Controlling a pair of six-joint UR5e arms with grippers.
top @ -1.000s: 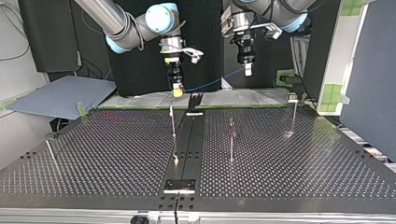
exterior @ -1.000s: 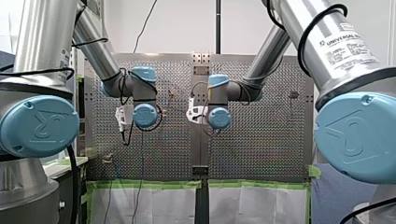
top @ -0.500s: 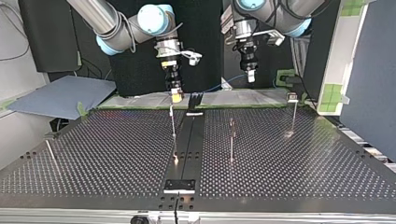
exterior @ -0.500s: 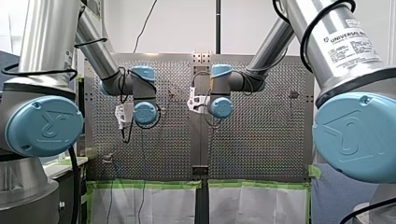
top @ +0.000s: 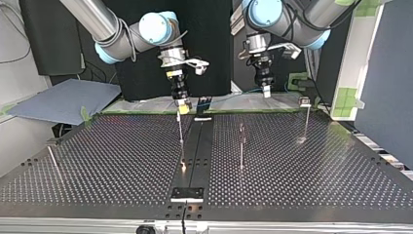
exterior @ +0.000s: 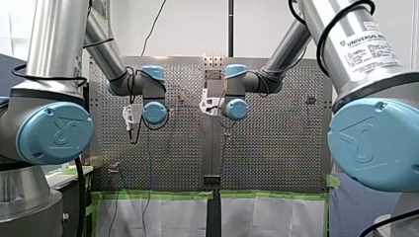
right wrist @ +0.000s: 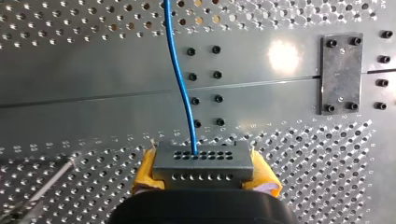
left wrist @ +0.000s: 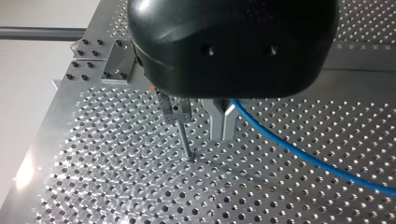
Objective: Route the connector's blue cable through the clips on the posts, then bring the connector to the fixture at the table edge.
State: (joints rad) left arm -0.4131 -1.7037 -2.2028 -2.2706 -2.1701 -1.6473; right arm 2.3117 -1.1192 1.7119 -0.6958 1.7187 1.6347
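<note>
Connector [right wrist: 203, 164] is pinched between my right gripper's [right wrist: 204, 173] yellow pads above the middle of the table, its cable [left wrist: 299, 154] running to my left gripper [left wrist: 222, 126], whose fingers are pressed together on it.

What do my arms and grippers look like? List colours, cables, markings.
The left arm and right arm are silver tubes with light-blue joint caps and black cables looped around them; the right arm carries a Universal Robots label. The left gripper has a rounded black housing and metal fingers. The right gripper is black with yellow pads.
</note>
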